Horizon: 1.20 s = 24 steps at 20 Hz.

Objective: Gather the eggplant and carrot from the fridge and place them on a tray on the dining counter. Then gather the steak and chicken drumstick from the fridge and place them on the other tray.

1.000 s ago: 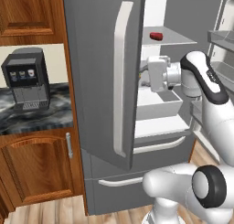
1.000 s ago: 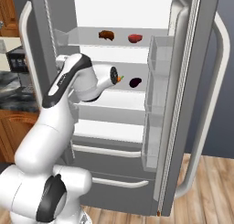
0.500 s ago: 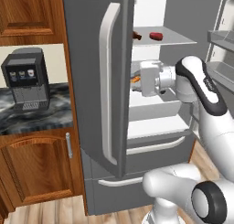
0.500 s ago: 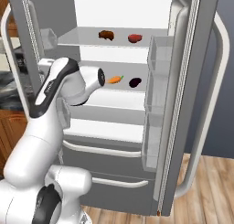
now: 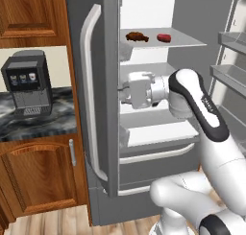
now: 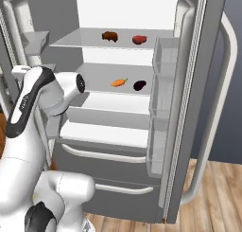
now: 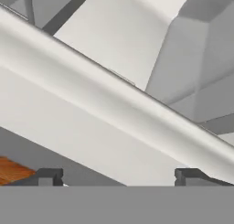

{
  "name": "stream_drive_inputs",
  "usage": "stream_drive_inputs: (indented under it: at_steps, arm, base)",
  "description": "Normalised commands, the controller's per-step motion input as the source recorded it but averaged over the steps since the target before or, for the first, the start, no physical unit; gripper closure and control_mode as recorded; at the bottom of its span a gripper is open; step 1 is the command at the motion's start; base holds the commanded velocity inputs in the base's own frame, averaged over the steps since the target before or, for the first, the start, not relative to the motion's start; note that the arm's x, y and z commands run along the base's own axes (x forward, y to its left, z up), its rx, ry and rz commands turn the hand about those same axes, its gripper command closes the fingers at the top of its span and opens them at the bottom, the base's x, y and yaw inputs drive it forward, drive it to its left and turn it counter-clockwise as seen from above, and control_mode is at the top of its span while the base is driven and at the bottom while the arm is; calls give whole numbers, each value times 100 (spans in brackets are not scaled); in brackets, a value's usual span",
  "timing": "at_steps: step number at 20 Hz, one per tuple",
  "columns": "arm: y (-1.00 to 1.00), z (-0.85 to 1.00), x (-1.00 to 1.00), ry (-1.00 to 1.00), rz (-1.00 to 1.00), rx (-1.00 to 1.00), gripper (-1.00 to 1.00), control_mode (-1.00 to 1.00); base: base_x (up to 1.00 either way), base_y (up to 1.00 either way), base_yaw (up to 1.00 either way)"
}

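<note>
Grey fridge (image 6: 198, 131) is wide open. Orange carrot (image 6: 119, 82) and purple eggplant (image 6: 139, 85) sit side by side on the middle shelf, with the drumstick (image 6: 109, 36) and steak (image 6: 139, 39) one shelf up. The gripper (image 7: 119, 175) has its fingers spread wide, holding nothing, near the left door's inner edge.

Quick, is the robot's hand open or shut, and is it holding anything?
Gripper: open, jaws wide apart, holding nothing, up close to the inside of the fridge door.
</note>
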Motion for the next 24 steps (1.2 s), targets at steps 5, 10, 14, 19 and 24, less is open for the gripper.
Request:
stream_drive_inputs:
  at_steps: [5,10,14,19,24]
  arm:
    - [73,0,-40,-1,5,0,-100,-100]
    - [78,0,-26,0,6,0,-100,-100]
    - [76,0,-2,0,7,0,-100,-100]
    - [73,0,0,0,7,0,-100,-100]
    - [22,0,-31,-19,1,-4,-100,-100]
  base:
    - [0,0,0]
    - [0,0,0]
    - [0,0,0]
    - [0,0,0]
    - [0,0,0]
